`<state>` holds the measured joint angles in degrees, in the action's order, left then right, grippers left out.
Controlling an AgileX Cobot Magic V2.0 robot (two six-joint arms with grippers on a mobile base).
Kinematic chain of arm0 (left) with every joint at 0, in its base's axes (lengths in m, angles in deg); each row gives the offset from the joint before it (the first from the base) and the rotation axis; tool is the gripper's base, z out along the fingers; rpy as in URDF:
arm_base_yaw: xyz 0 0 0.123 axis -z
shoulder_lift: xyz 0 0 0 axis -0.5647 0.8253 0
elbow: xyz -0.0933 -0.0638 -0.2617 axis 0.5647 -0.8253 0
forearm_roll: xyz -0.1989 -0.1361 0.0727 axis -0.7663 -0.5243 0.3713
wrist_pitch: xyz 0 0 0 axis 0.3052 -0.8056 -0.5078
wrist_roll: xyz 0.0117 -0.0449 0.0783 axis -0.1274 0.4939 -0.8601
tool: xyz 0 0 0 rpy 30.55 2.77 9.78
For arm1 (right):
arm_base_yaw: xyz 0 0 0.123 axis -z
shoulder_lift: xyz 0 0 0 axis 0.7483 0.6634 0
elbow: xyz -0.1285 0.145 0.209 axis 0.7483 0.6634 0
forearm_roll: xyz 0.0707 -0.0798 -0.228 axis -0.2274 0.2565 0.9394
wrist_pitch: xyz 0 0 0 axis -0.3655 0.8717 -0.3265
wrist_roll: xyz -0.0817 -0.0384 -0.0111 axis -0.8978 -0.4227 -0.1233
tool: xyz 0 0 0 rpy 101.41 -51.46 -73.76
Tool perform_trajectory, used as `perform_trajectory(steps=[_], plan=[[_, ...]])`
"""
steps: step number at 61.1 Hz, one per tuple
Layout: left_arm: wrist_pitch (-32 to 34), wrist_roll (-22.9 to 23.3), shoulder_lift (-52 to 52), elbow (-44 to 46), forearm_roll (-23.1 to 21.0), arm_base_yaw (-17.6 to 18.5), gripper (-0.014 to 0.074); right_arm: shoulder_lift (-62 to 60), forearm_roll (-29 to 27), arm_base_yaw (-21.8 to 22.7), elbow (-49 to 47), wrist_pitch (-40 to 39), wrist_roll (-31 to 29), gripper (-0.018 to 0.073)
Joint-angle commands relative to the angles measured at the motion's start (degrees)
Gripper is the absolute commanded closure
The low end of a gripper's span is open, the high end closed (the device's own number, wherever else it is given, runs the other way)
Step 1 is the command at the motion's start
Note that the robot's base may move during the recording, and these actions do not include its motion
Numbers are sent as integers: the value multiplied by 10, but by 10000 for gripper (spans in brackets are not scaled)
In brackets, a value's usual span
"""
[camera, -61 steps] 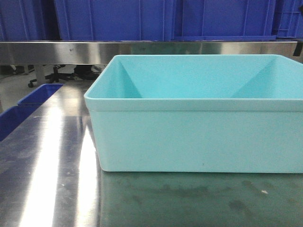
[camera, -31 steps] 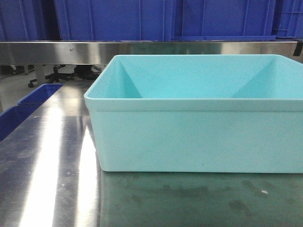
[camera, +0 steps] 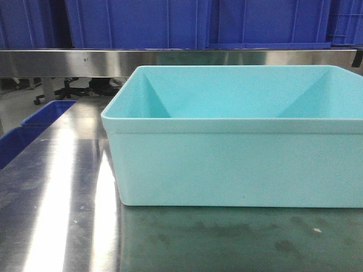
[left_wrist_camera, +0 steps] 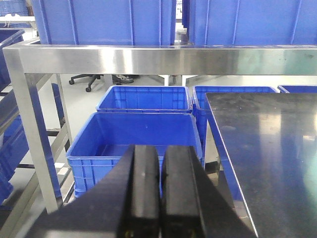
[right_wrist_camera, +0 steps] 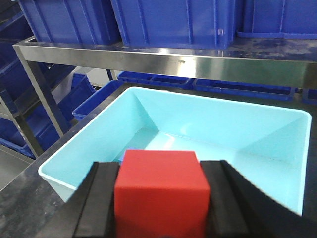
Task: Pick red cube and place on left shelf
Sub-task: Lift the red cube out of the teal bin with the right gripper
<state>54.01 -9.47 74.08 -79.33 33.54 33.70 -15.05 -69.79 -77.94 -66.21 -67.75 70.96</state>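
Observation:
The red cube (right_wrist_camera: pixel 161 191) fills the low centre of the right wrist view, clamped between the black fingers (right_wrist_camera: pixel 104 198) of my right gripper (right_wrist_camera: pixel 162 169), which is shut on it above the near edge of a pale teal tub (right_wrist_camera: pixel 84 148). Behind the tub runs the left shelf (right_wrist_camera: pixel 198 67), a brushed steel rail carrying blue crates (right_wrist_camera: pixel 173 20). The same shelf (camera: pixel 170 61) crosses the front view, where no gripper shows. In the left wrist view my left gripper (left_wrist_camera: pixel 161 151) is shut with nothing in it, held off the table's left edge below the shelf (left_wrist_camera: pixel 148 59).
The teal tub (camera: pixel 238 164) stands on the shiny steel tabletop (camera: pixel 57 198). Open blue crates (left_wrist_camera: pixel 133 139) sit on the floor left of the tabletop (left_wrist_camera: pixel 267 139). A steel shelf post (left_wrist_camera: pixel 29 124) stands at the left. A small blue bit (right_wrist_camera: pixel 121 157) peeks from behind the cube.

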Motion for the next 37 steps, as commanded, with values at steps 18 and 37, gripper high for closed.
perform_trajectory(steps=[18,37], plan=[[50,0,-8,-13,-4,3,495,2,8,-1,-17,-50,-6,375],[50,0,-8,-13,-4,3,495,2,8,-1,-17,-50,-6,375]])
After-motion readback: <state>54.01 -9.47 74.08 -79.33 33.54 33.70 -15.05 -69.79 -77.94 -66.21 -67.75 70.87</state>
